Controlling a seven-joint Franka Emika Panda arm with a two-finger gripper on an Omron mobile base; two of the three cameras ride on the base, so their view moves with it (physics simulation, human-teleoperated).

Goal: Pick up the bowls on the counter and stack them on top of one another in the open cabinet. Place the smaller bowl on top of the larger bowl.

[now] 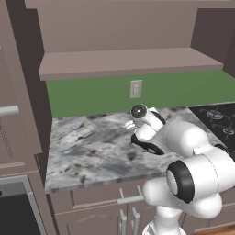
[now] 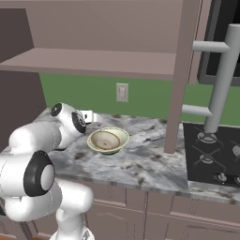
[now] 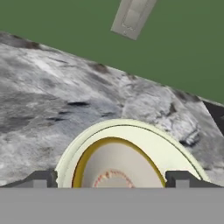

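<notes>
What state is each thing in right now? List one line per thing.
smaller bowl: upright, nested inside the larger bowl.
larger bowl: upright on the counter.
open cabinet: door swung open, shelf bare.
gripper: open, fingertips either side of the smaller bowl.

Larger bowl (image 3: 144, 144) sits at bottom centre on the counter (image 3: 52, 100), pale cream-green rim curving up like an arch. Smaller bowl (image 3: 118, 168) nested inside it: mustard rim just within the pale one, whitish interior w/ reddish mottling low down. Gripper (image 3: 113, 180) w/ one dark fingertip (image 3: 41, 179) at left, other at right, spread wide w/ smaller bowl's rim between them; contact w/ rims can't tell. Counter is grey-white marble w/ dark speckles, running back to green wall (image 3: 183, 48). Pale outlet plate (image 3: 132, 17) on wall at top, tilted. Dark stovetop corner (image 3: 217, 113) at right edge
</notes>
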